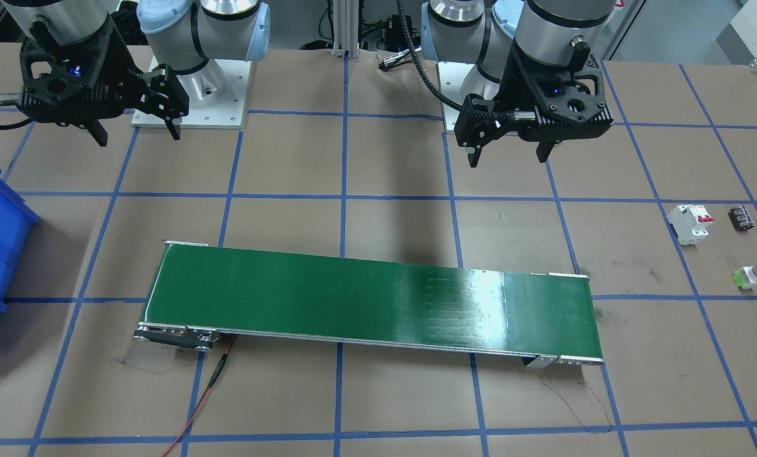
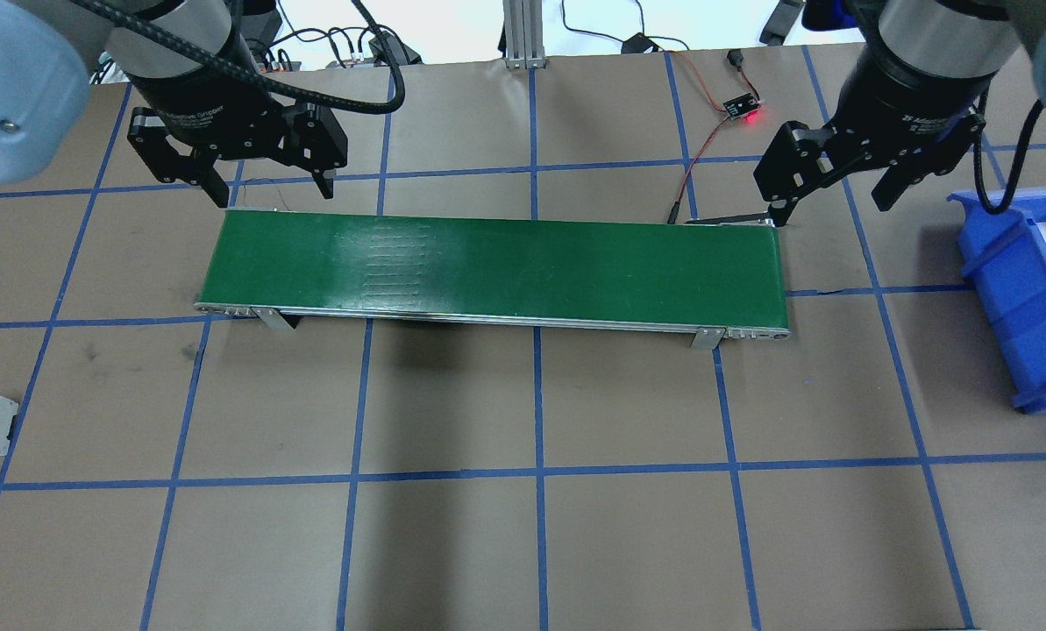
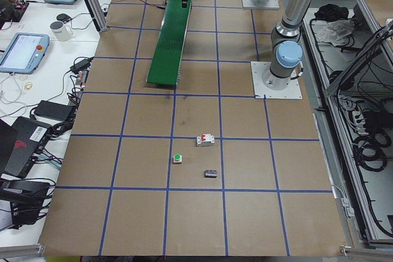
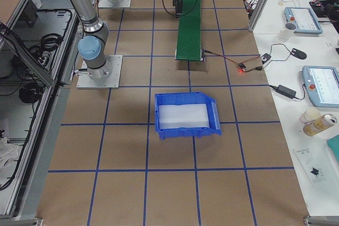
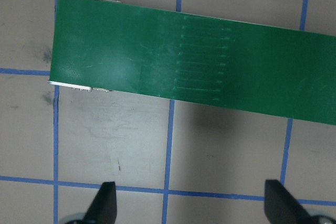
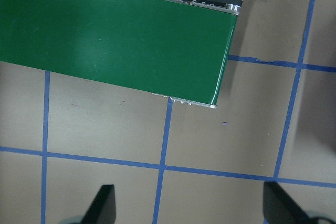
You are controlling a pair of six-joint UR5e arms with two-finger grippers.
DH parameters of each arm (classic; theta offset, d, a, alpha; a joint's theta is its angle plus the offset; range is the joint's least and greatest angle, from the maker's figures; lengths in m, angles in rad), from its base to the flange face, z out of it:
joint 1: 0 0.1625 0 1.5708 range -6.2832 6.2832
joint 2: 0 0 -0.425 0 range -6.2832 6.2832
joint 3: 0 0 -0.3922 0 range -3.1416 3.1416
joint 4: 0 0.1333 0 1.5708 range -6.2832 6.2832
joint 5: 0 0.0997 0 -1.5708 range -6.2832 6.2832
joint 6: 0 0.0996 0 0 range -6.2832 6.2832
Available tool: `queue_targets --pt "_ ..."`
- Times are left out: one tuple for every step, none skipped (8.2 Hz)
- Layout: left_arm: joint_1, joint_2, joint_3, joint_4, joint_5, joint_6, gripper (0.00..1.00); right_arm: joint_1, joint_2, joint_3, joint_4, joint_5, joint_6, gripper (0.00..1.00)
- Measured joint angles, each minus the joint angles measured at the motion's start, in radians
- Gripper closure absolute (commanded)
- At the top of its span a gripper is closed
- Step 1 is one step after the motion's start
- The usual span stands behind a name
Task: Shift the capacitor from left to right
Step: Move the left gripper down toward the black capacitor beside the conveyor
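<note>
Beside the belt (image 1: 365,295), poised pre-pickup with left claw (image 1: 508,157) and right claw (image 1: 139,138) spread empty; next needs reaching out to straddle capacitor (image 1: 741,218)

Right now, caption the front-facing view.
The left gripper and right gripper hang open; capacitor lies near breaker and push button.

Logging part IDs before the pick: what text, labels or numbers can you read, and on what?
Nothing reads clearly.
Left gripper, white print on its body: too blurred to read.
Right gripper, white print on its body: too blurred to read.
Capacitor, pale side markings: too small to read.
Breaker: no legible text.
</note>
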Motion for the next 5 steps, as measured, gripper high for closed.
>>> queue_targets --pt "0.001 0.004 -0.006 0.002 -0.001 0.002 0.0 0.0 0.0 0.0 0.0 0.0 0.0 0.0" --pt "0.007 0.003 -0.007 0.003 0.001 0.005 0.0 0.0 0.0 0.0 0.0 0.001 -0.001 0.0" --pt "0.016 0.002 -0.003 0.002 0.005 0.018 0.0 0.0 0.0 0.0 0.0 0.001 -0.001 0.0" --pt "0.049 0.002 0.001 -0.002 0.009 0.068 0.0 0.0 0.0 0.0 0.0 0.001 -0.001 0.0" --pt "0.132 0.002 0.003 -0.004 0.01 0.142 0.0 0.0 0.0 0.0 0.0 0.001 -0.001 0.0"
